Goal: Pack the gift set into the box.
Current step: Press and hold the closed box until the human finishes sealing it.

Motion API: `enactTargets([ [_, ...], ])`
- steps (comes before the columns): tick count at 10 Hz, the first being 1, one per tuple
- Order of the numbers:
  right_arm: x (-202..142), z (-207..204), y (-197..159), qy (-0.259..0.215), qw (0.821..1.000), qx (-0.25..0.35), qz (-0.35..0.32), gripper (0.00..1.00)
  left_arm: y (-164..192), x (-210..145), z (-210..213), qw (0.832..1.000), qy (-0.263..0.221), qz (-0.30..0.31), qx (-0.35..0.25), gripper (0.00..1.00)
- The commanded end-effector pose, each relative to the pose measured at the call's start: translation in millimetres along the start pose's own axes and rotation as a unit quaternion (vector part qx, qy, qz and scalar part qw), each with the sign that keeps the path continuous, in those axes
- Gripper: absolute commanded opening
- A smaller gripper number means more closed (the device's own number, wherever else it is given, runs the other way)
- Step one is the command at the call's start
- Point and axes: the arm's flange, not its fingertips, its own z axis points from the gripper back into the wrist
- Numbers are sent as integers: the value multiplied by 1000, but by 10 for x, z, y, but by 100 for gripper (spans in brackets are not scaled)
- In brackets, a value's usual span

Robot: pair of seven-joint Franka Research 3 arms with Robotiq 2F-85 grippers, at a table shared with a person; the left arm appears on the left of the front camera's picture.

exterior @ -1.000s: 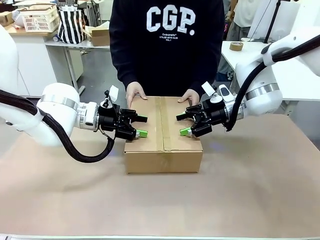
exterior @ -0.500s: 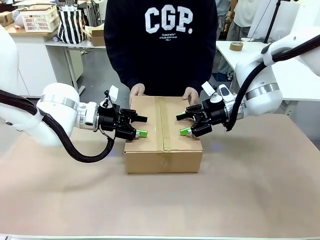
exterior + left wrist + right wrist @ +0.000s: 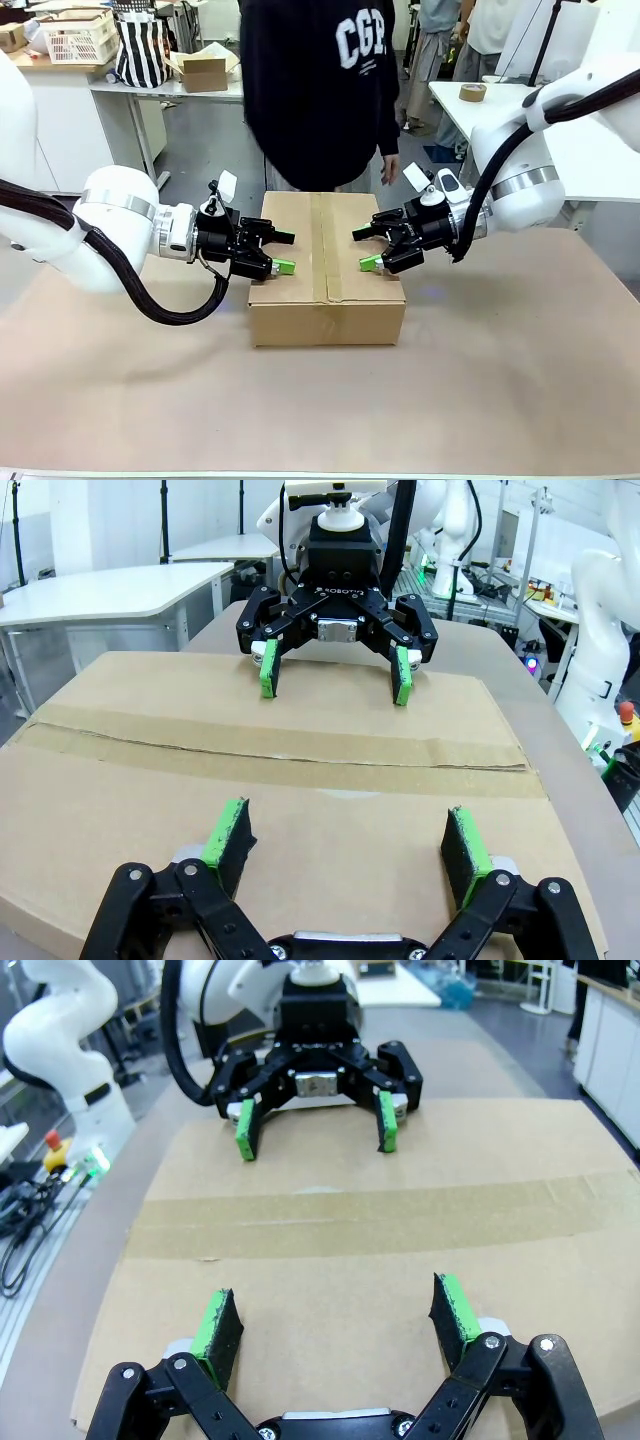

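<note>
A closed brown cardboard box (image 3: 327, 290) sits on the brown table (image 3: 500, 390), directly beneath the fingertips of two robot arms that face each other across it. The left gripper (image 3: 284, 252) reaches in over the box's left edge with its fingers spread wide and nothing held between them. The right gripper (image 3: 363, 250) mirrors it over the right edge, its fingers likewise parted and empty. A strip of tape (image 3: 323, 250) seals the top flaps and runs across the lid in the gap between the two sets of fingertips. In the left wrist view, the green pads (image 3: 228, 832) stand over the near half of the lid, the taped seam lies just beyond them, and the other gripper points back from the far side. The right wrist view shows the same arrangement in reverse, with its own pads (image 3: 452, 1306) apart above bare cardboard. Whether any fingertip actually touches the lid cannot be told. A person (image 3: 320, 90) in a dark sweatshirt with white lettering stands behind the box, beyond both sets of fingers.
</note>
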Motion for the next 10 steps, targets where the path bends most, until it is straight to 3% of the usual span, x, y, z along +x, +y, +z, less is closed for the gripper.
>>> enactTargets([
  [1,-24,-11,3,3,1000,-1,-1,100,-5,-57,-1,1000,-2,-2,3,100],
  [10,-24,-11,3,3,1000,-1,-1,100,-5,-57,-1,1000,-2,-2,3,100],
])
